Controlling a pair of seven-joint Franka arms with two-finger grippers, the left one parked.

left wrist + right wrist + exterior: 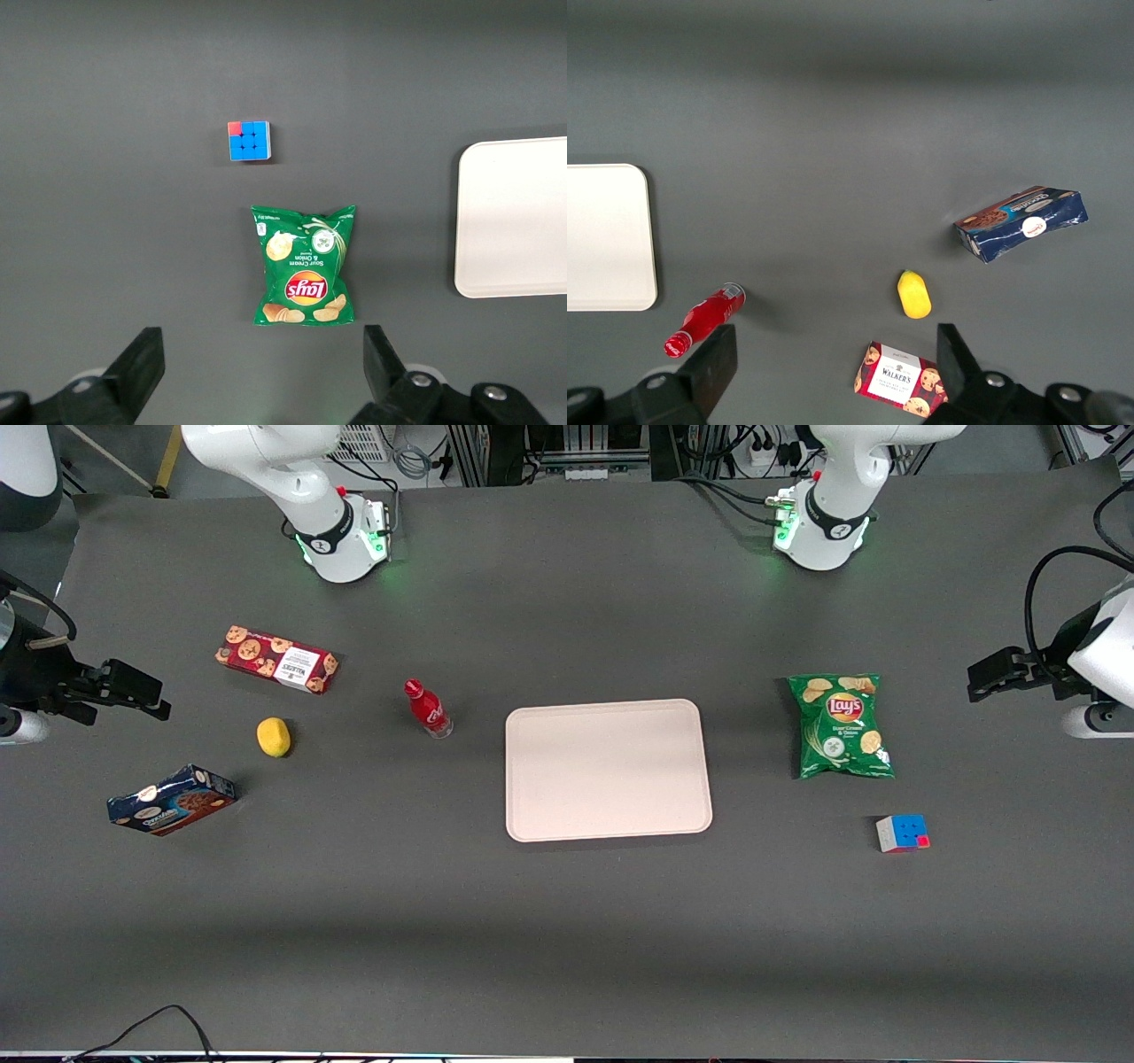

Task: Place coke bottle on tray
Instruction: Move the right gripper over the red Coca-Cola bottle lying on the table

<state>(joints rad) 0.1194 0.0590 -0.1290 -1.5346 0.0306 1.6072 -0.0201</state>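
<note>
The coke bottle is a small red bottle with a red cap, lying on its side on the dark table. It is beside the tray, on the side toward the working arm's end. The tray is large, flat, pale pinkish-beige, and nothing lies on it. My right gripper hangs open and empty above the working arm's end of the table, well away from the bottle. In the right wrist view the bottle and a corner of the tray show, and the gripper is wide open with nothing between its fingers.
A red cookie box, a lemon and a blue box lie between the gripper and the bottle. A green chips bag and a colour cube lie toward the parked arm's end.
</note>
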